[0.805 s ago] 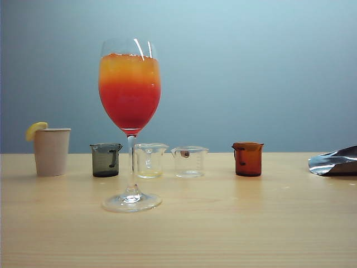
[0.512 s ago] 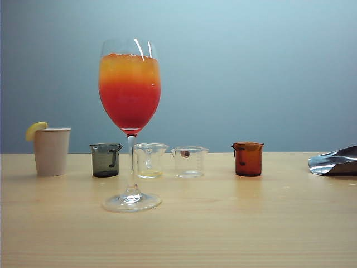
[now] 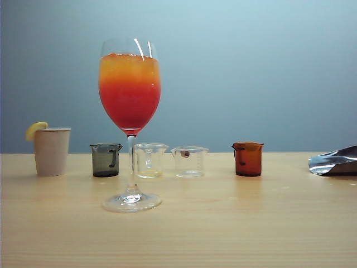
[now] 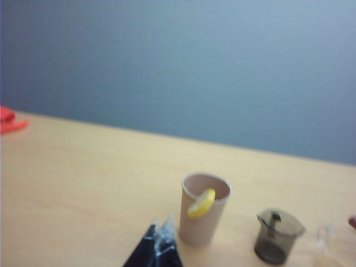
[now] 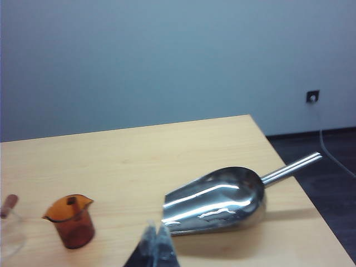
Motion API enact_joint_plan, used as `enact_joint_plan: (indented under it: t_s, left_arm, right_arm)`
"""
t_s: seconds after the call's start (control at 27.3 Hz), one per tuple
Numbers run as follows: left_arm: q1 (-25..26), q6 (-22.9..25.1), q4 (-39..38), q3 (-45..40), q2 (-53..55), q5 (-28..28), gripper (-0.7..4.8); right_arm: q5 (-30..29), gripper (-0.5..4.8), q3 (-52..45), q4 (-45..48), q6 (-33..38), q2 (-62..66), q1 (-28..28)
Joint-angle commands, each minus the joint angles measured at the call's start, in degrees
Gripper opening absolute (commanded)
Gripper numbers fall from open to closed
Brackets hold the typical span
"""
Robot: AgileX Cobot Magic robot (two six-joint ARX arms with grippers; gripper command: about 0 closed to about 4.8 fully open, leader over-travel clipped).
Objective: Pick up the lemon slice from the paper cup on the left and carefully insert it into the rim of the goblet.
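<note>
Nearest the exterior camera stood the tall clear stemmed goblet [image 3: 130,123] with its red-to-orange layered drink, foot on the pale wooden table [image 3: 223,234]. Behind it ran a row — off-white tapered paper cup [image 3: 51,151] far left, small dark-grey beaker [image 3: 105,159], two small clear beakers [image 3: 149,160] [image 3: 189,161], then a small amber beaker [image 3: 247,158]. At the right edge lay a shiny steel scoop [image 3: 334,161]. No arm showed in that view.

Thin pale-yellow lemon slice [image 3: 35,130] sat wedged on the paper cup's rim, on the side away from the goblet, well apart from the glass.

Left gripper [image 4: 158,245] hung well back from the paper cup [image 4: 204,217], fingers pressed together, holding nothing — slice [image 4: 201,203] untouched on the rim. Right gripper [image 5: 156,247] hovered well back from the scoop [image 5: 219,200], its fingertips meeting, nothing between them. A red object [image 4: 10,120] lay at the table's far edge.
</note>
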Motion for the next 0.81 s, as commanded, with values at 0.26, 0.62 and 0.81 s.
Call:
enact_joint_plan:
  t_s: [0.26, 0.62, 0.81]
  left_arm:
    - [0.07, 0.98, -9.31, 18.95, 17.73, 6.67, -0.06]
    - [0.02, 12.92, -11.30, 32.24, 39.36, 13.51, -0.05]
    - [0.02, 25.97, -10.95, 33.03, 46.82, 14.73, -0.06]
  right_arm:
    - [-3.56, -0.09, 18.86, 0.57, 0.35, 19.45, 5.11]
    - [-8.55, -0.09, 30.60, 0.61, 0.44, 32.22, 16.70]
    - [-8.46, -0.09, 34.16, 0.66, 0.28, 36.33, 27.02]
